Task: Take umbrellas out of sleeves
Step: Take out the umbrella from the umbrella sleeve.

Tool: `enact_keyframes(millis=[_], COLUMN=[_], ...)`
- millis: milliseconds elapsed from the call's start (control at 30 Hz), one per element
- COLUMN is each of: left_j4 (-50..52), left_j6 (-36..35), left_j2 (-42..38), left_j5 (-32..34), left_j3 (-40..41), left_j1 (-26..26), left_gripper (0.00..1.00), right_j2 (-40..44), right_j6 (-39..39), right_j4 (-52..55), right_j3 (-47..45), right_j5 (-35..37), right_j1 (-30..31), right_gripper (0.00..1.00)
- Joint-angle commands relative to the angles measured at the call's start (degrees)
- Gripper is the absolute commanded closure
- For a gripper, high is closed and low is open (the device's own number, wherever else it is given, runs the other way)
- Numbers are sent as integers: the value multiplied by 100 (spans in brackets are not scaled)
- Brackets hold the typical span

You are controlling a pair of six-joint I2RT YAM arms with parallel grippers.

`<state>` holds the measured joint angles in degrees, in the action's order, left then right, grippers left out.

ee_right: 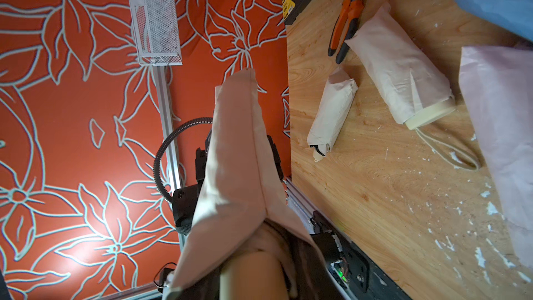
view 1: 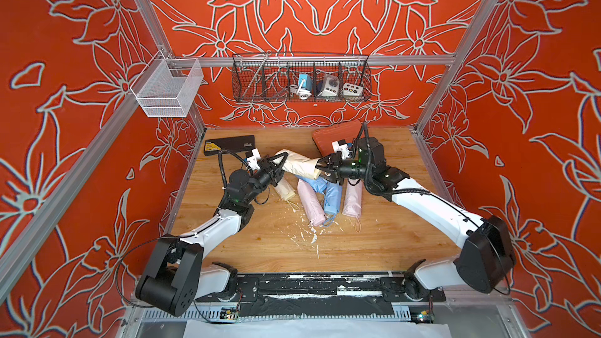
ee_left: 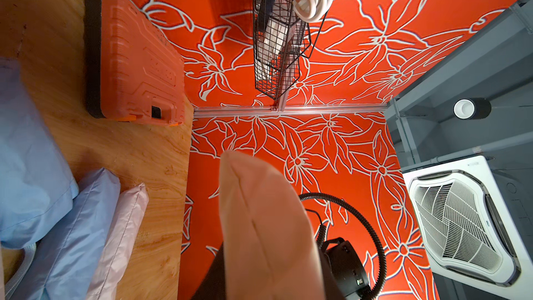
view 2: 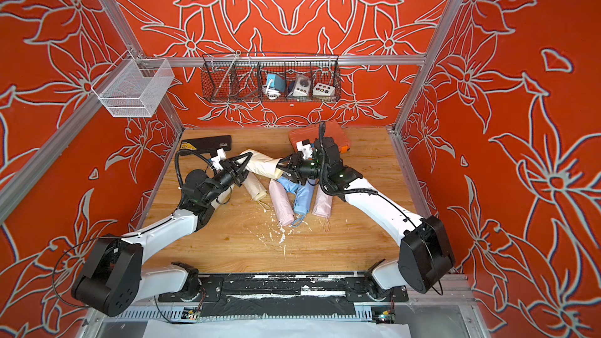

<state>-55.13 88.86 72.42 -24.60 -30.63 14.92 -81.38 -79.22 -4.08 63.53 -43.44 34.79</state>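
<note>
A black case (view 1: 229,146) lies at the far left of the wooden table (view 1: 374,238), with one pair of orange-handled pliers (ee_right: 343,24) beside it.

The left gripper (view 1: 284,164) is pinched on the closed end of one cream sleeve (view 1: 300,164), which hangs above the table between the two arms. The right gripper (view 1: 320,168) meets the sleeve's open mouth, its jaws narrowed around the handle of the cream umbrella (ee_right: 253,272) that shows there.

Two more cream pieces lie below on the table. One is a small bare roll (ee_right: 331,113). The other is a sleeved cream umbrella (view 1: 285,190) with its wrist cord trailing.

To the right lie one pale pink umbrella (view 1: 310,203), then two light blue pieces (view 1: 332,198) that overlap, then a second pink umbrella (view 1: 353,199). It cannot be told whether both blue pieces hold umbrellas.

One orange case (view 1: 328,139) sits at the back, behind the right wrist.
</note>
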Motion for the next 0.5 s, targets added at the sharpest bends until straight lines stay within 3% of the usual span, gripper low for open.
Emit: enact_keyframes(millis=[0,167,300,400,467], left_j4=[-446,-184,644,1993,3462], left_j6=[-9,-214,-740,-1764,-2989], left_j2=[-70,-135,-325,-586,-771], left_j5=[-202,-409,-939,-1487,-1678], left_j3=[-121,-109,-175,-467,-903], left_j1=[37,-1,-171,-432,-540], left_gripper=[71,48,25,4,2], right_j2=[-25,32,79,116,72], right_j6=[-56,229,670,1474,2181], right_j4=[-422,-380,-248,471,1201], right_j3=[59,5,63,290,538], right_j5=[2,-79,-468,-937,-1394], right_j1=[75,51,-136,-467,-754], right_gripper=[88,99,100,100,100])
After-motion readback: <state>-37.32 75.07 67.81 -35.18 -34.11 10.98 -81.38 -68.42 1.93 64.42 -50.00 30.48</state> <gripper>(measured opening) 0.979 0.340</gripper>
